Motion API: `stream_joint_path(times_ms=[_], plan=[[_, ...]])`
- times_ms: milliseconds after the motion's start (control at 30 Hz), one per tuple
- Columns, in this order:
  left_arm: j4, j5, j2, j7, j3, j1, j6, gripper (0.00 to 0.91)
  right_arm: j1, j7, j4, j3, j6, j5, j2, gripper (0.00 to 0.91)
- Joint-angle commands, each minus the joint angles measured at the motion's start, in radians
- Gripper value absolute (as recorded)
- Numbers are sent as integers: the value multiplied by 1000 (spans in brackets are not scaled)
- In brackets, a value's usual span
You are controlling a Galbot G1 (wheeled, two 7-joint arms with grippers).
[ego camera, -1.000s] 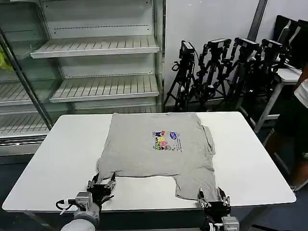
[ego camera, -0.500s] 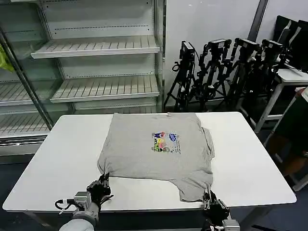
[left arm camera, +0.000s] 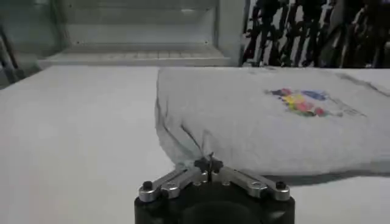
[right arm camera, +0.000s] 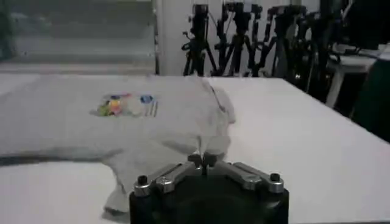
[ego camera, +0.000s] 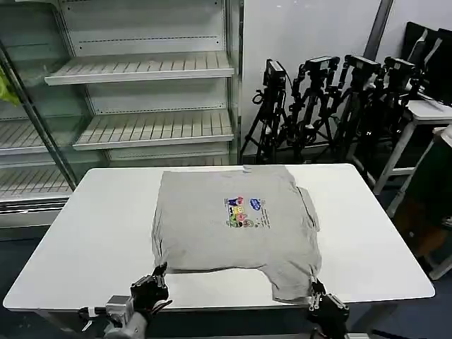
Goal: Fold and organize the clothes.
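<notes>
Head view: a grey T-shirt (ego camera: 236, 219) lies spread print-up on the white worktop (ego camera: 85, 233), its hem along the left edge. Left gripper (ego camera: 150, 288) pinches the hem's near corner with jaws closed on cloth; right gripper (ego camera: 326, 308) likewise clamps the near sleeve. Fabric stretches away from both, collar at the right.

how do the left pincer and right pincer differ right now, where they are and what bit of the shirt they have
The left pincer pinches the shirt at its near left hem corner, above the table. The right pincer grips the longer flap hanging toward the table's front edge, nearer the robot. Both are shut on fabric.
</notes>
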Motion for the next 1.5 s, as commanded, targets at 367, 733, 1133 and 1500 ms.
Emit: stream_joint_path(times_ms=[367,733,1133,1500], plan=[[-127,57,43,26,-35,85,-15,20,78,15,54,25,55,62,-23,0],[110,29,162,57,10,-147,-16,20,409,37,-206,-14,8,169,-75,0],[259,-19,226,67,68,-374,-3,20,654,50,-383,-77,-36,227,-100,0],[347,-11,230,65,130,-455,7,907,758,46,-532,-166,-75,208,-127,282]])
